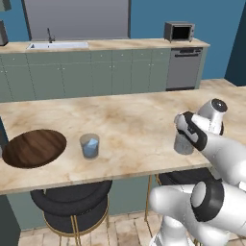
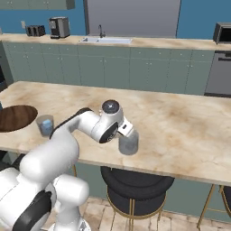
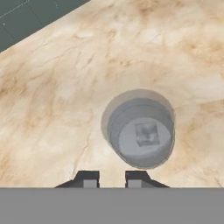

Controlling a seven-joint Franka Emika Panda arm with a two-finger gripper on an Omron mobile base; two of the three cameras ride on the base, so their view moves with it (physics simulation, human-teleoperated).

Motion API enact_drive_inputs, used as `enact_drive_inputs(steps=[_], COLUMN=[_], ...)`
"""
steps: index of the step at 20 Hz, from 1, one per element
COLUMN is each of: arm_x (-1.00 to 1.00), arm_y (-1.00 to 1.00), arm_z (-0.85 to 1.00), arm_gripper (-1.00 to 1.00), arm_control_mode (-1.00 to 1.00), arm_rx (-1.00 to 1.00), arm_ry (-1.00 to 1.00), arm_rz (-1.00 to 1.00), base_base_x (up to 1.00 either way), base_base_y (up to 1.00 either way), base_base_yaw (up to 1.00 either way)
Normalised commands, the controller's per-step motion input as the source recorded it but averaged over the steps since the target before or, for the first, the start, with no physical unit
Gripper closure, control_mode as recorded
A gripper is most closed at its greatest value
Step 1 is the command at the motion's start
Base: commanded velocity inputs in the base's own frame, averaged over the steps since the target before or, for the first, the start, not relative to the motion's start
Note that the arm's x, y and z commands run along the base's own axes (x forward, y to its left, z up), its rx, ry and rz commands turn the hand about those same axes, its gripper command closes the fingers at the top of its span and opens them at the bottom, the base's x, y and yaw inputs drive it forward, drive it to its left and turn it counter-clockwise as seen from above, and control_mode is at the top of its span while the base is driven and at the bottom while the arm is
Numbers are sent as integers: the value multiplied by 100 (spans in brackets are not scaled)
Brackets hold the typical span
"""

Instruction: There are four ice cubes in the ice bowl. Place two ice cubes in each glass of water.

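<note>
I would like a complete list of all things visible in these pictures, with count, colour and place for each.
glasses of water: two, clear with bluish-grey water; one right of the bowl, one under the hand
ice cubes: two visible, one pale, inside the near glass, one bluish, inside the other glass
ice bowl: one, dark brown wood, left end of island counter
island counter: one, beige marble
stools: black, under the counter
sink, microwave, dishwasher: back counter
coffee machine, toaster: back counter, left
tool: one, dark fingertips nearly together, above the near glass
</note>
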Motion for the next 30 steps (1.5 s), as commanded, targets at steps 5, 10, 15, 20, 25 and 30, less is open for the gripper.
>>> enact_drive_inputs(steps=[5, 10, 15, 20, 25, 30], arm_x=[44, 46, 19, 21, 26, 30], arm_y=[-49, -5, -2, -1, 0, 0], arm_z=[3, -4, -29, -23, -10, -5], arm_gripper=[100, 100, 100, 100, 100, 100], arm_control_mode=[-100, -100, -100, -100, -100, -100], arm_rx=[0, -1, -6, -14, -8, -4], arm_ry=[0, 1, 0, 1, 0, 1], arm_rz=[1, 6, 0, 0, 0, 0], base_base_x=[0, 0, 0, 0, 0, 0], base_base_y=[0, 0, 0, 0, 0, 0], base_base_yaw=[0, 0, 0, 0, 0, 0])
